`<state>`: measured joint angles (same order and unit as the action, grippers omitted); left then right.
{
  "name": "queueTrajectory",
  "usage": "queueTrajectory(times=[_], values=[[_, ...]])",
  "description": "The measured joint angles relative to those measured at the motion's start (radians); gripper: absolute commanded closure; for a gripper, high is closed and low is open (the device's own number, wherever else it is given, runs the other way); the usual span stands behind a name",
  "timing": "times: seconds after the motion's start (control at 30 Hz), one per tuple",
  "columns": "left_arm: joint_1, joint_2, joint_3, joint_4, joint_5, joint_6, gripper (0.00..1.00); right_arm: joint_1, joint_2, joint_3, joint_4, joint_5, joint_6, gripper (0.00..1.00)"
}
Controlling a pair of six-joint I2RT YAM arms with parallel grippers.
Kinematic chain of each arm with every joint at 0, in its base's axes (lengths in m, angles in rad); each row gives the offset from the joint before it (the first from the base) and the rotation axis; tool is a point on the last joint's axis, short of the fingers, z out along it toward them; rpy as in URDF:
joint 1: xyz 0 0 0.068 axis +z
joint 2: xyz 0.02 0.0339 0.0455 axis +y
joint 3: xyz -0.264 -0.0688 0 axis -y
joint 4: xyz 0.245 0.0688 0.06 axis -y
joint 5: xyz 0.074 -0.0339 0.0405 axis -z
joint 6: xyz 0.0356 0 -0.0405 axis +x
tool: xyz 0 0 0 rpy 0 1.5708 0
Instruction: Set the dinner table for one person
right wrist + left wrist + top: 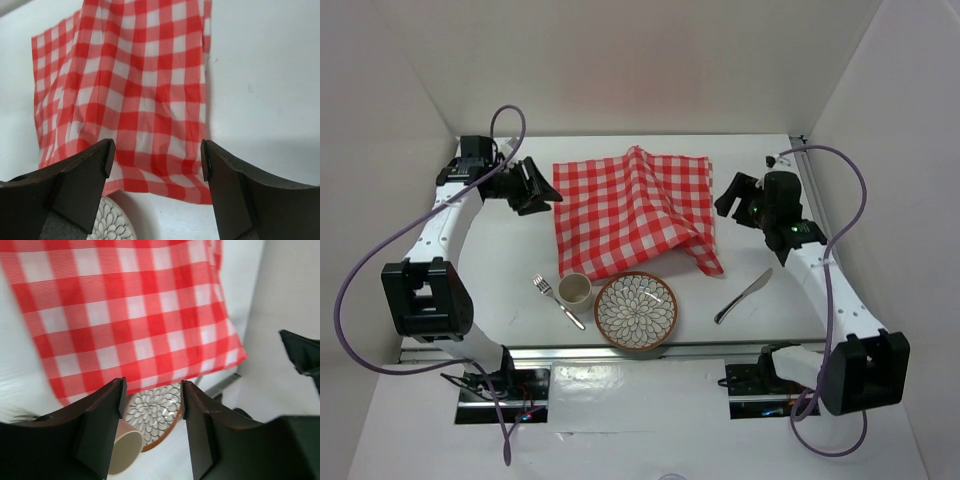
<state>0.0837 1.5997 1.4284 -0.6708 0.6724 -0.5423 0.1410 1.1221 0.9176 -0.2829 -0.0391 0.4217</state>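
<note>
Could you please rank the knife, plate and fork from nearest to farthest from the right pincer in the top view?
1. Knife, right side, closest to the right pincer.
2. Plate, centre, near edge.
3. Fork, left, beyond the cup.

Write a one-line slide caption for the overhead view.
Left hand and right hand flank a rumpled checked cloth on the white table; fork, cup, plate and knife lie toward the near edge.

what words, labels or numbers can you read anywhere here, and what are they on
No readable text in any view.
checked cloth: only red and white squares.
plate: only a petal pattern.
cup, fork, knife: no marks visible.
right arm: small green lights, no legible label.
</note>
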Motion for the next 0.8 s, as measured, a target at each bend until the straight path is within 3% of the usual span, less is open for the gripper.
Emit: queueTrajectory(times=[0.1, 0.2, 0.37, 0.43, 0.7, 0.8], values=[[0.000, -0.002, -0.031, -0.012, -0.087, 0.001, 0.37, -0.003, 0.057, 0.031, -0.039, -0.056, 0.045, 0.21], [0.001, -0.002, -0.099, -0.033, -0.156, 0.005, 0.25, -0.009, 0.061, 0.014, -0.106, -0.134, 0.127, 0.22], [-0.006, 0.049, -0.224, -0.036, -0.201, 0.016, 0.16, -0.044, -0.009, -0.099, -0.150, -0.301, 0.299, 0.08], [-0.022, 0.108, -0.234, -0.024, -0.214, 0.018, 0.14, -0.071, -0.052, -0.174, -0.156, -0.373, 0.377, 0.08], [-0.081, 0.272, -0.236, 0.050, -0.223, 0.021, 0.17, -0.135, -0.280, -0.488, -0.093, -0.581, 0.793, 0.08], [-0.080, 0.293, -0.227, 0.068, -0.194, 0.016, 0.29, -0.135, -0.329, -0.588, 0.005, -0.606, 0.967, 0.08]])
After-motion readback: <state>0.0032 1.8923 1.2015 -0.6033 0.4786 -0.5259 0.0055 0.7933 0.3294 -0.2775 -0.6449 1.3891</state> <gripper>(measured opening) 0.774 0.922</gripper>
